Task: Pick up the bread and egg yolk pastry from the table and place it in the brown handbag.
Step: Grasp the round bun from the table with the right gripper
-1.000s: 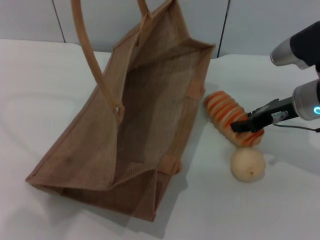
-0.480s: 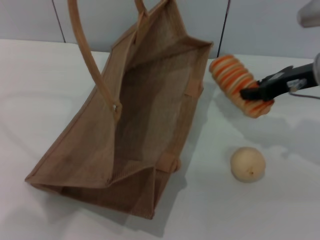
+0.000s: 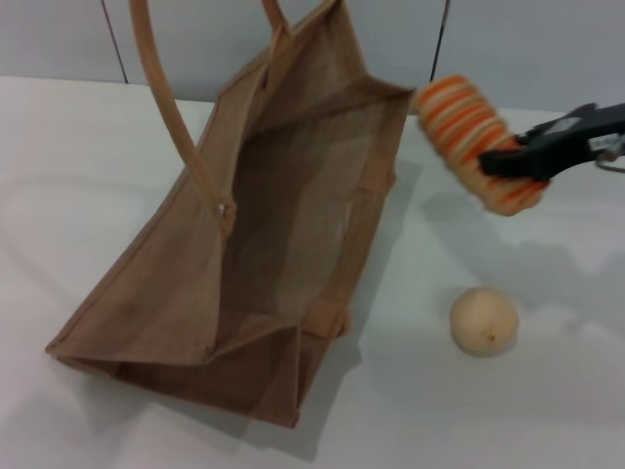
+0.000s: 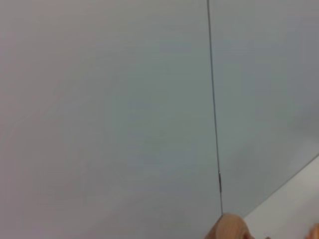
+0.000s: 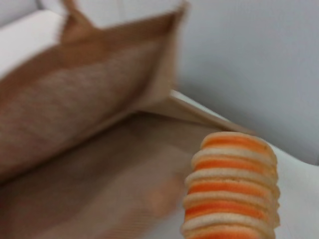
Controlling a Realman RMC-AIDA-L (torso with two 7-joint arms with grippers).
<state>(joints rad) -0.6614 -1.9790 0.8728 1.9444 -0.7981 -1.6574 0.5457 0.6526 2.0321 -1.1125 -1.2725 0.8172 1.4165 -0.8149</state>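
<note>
White worktop (image 3: 88, 166). Bread (image 3: 476, 142): aloft right of brown handbag (image 3: 254, 254) mouth, clamped at near end in right gripper (image 3: 508, 161) jaws; probably light, soft, crushable. Egg yolk pastry (image 3: 483, 320): on worktop, near right; round, likely fragile, best gripped across middle.

A white worktop (image 3: 88, 156) fills the front. Behind it stands a pale grey wall (image 3: 527, 49) with thin dark lines, maybe panel gaps.

Orange-and-cream striped bread (image 3: 476, 141)
</note>
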